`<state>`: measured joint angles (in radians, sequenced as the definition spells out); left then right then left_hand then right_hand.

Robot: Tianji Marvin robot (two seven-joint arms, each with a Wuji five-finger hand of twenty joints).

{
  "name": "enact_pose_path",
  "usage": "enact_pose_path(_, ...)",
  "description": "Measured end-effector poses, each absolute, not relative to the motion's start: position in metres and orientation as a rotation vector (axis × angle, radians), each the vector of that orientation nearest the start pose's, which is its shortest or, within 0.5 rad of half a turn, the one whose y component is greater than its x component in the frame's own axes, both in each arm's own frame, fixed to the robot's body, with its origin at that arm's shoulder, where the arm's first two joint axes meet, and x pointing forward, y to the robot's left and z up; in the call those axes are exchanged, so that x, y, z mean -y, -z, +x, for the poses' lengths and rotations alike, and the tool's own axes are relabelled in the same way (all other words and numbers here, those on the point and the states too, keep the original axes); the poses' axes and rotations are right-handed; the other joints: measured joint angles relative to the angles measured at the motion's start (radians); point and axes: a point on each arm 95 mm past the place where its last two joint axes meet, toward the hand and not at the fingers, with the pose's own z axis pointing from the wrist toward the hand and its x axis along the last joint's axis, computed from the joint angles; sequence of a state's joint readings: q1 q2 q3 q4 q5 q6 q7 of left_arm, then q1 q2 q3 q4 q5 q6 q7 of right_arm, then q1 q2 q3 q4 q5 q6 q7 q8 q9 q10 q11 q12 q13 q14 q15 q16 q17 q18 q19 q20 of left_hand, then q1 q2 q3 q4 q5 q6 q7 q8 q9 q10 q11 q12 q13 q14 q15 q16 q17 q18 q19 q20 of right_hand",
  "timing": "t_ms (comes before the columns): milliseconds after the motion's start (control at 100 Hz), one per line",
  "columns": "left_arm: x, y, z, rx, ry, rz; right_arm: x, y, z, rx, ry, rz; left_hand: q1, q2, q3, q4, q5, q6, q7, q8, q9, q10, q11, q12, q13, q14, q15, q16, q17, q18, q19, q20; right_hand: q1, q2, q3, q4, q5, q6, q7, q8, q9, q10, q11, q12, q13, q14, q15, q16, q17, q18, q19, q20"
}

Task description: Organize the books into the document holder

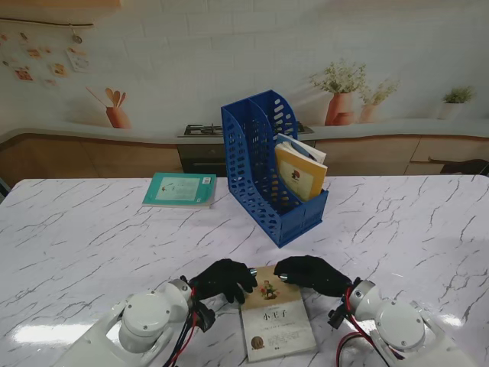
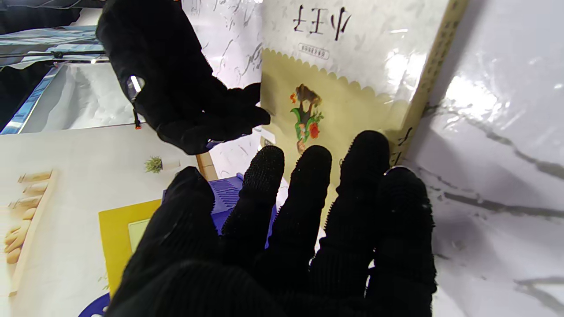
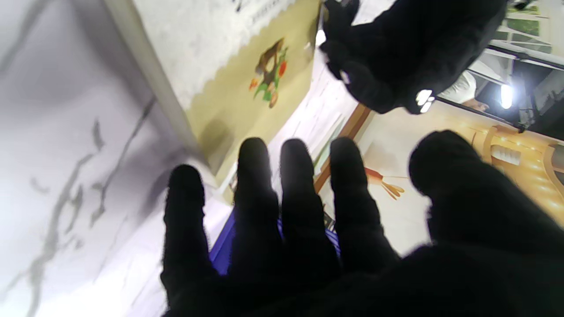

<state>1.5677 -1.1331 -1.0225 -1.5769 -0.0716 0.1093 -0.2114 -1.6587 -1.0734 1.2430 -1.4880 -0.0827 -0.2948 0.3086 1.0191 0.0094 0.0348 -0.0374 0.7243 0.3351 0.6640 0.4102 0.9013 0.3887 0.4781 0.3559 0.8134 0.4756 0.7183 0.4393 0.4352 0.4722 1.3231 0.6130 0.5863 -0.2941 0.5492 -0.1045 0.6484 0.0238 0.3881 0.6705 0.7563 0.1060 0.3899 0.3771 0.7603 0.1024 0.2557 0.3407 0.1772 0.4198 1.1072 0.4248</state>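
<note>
We count one blue document holder (image 1: 269, 172) on the marble worktop (image 1: 99, 252), with two compartments. Books come to four: two stand together in the holder's right compartment, a yellow-covered book (image 1: 299, 174) and a white-covered book (image 1: 305, 148) behind it; one teal book (image 1: 179, 189) lies flat to the holder's left; one cream book (image 1: 276, 325) lies flat nearest to us. There are two robot hands, both black-gloved: the left robot hand (image 1: 223, 280) and the right robot hand (image 1: 313, 274).
</note>
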Motion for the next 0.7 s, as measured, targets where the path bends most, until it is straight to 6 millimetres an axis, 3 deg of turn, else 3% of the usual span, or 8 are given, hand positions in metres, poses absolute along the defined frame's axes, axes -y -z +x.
enact_pose_path(80,0.08,0.375,0.352,-1.254,1.892,-2.508,0.008,0.378,0.351,1.342,1.943,-1.985,-0.021,0.0,-0.001,0.0,-0.037,-0.003,-0.037,-0.008,-0.025,-0.011,-0.013,0.002,-0.029,-0.002,-0.027,0.007,-0.037,-0.001,-0.029,0.003,-0.002,-0.019,-0.009,0.0,0.022,-0.014,0.001,0.0,0.0,-0.01,0.0,0.0,0.0,0.0,0.009,0.0,0.004,0.0,-0.008,0.001)
enact_pose_path(170,0.078,0.37,0.351,-1.243,1.899,-2.476,0.009,0.37,0.351,1.349,1.982,-2.007,-0.022,-0.005,-0.001,0.0,-0.072,-0.014,-0.068,-0.016,-0.061,-0.02,-0.018,0.01,-0.071,-0.007,-0.053,0.009,-0.063,-0.002,-0.045,0.006,-0.024,-0.039,-0.018,0.0,0.033,-0.014,0.01,0.0,0.013,-0.01,0.0,0.007,0.032,0.0,0.033,0.011,0.047,0.0,0.007,0.061)
enact_pose_path(220,0.075,0.368,0.352,-1.219,1.896,-2.455,0.01,0.366,0.352,1.346,2.0,-2.04,-0.024,-0.033,0.003,0.0,-0.096,-0.021,-0.084,-0.017,-0.078,-0.029,-0.024,0.013,-0.082,-0.011,-0.058,0.015,-0.068,-0.002,-0.05,0.007,-0.023,-0.063,-0.009,0.0,0.034,-0.014,0.01,0.0,0.017,-0.011,0.0,0.018,0.067,0.0,0.056,0.027,0.098,0.0,0.074,0.117)
enact_pose_path(270,0.071,0.366,0.353,-1.188,1.881,-2.431,0.012,0.361,0.352,1.37,1.998,-2.128,-0.067,-0.08,0.046,0.019,-0.125,-0.026,-0.11,-0.017,-0.131,-0.03,-0.038,0.026,-0.103,-0.027,-0.087,0.037,-0.07,-0.004,-0.059,0.014,-0.036,-0.089,-0.005,0.0,0.033,0.017,0.01,0.0,0.035,-0.002,0.014,0.024,0.102,0.01,0.096,0.048,0.164,0.0,0.141,0.17)
enact_pose_path(380,0.064,0.365,0.355,-1.152,1.83,-2.422,0.013,0.351,0.353,1.386,1.897,-2.321,-0.111,-0.19,0.184,0.019,-0.19,-0.026,-0.149,-0.017,-0.211,-0.033,-0.045,0.052,-0.139,-0.064,-0.097,0.065,-0.03,-0.091,-0.08,-0.006,-0.046,-0.161,0.066,0.0,0.054,0.101,0.01,0.0,0.064,0.059,0.052,0.034,0.178,0.051,0.167,0.061,0.304,0.0,0.254,0.244)
enact_pose_path(470,0.061,0.366,0.356,-1.105,1.792,-2.446,0.012,0.349,0.355,1.397,1.79,-2.402,-0.142,-0.262,0.295,0.019,-0.229,-0.022,-0.152,-0.017,-0.254,-0.033,-0.037,0.073,-0.145,-0.081,-0.098,0.081,0.009,-0.125,-0.087,-0.044,-0.063,-0.199,0.111,0.0,0.095,0.145,0.01,0.0,0.08,0.1,0.075,0.034,0.213,0.071,0.191,0.061,0.378,0.0,0.289,0.246)
enact_pose_path(590,0.058,0.367,0.358,-1.081,1.74,-2.437,0.009,0.349,0.36,1.468,1.722,-2.442,-0.172,-0.287,0.33,0.02,-0.251,-0.002,-0.154,-0.017,-0.28,-0.033,-0.028,0.084,-0.145,-0.105,-0.098,0.087,0.055,-0.166,-0.111,-0.079,-0.084,-0.209,0.136,0.0,0.086,0.184,0.01,0.0,0.077,0.138,0.078,0.02,0.252,0.079,0.213,0.061,0.448,0.0,0.314,0.228)
enact_pose_path(700,0.054,0.37,0.356,-1.067,1.601,-2.483,0.008,0.349,0.365,1.471,1.621,-2.505,-0.172,-0.287,0.341,0.02,-0.249,0.056,-0.161,-0.017,-0.269,0.011,-0.028,0.074,-0.115,-0.092,-0.085,0.099,0.115,-0.165,-0.12,-0.106,-0.084,-0.209,0.142,0.0,0.096,0.232,-0.01,-0.004,0.088,0.182,0.08,-0.013,0.265,0.09,0.212,0.03,0.486,0.0,0.324,0.157)
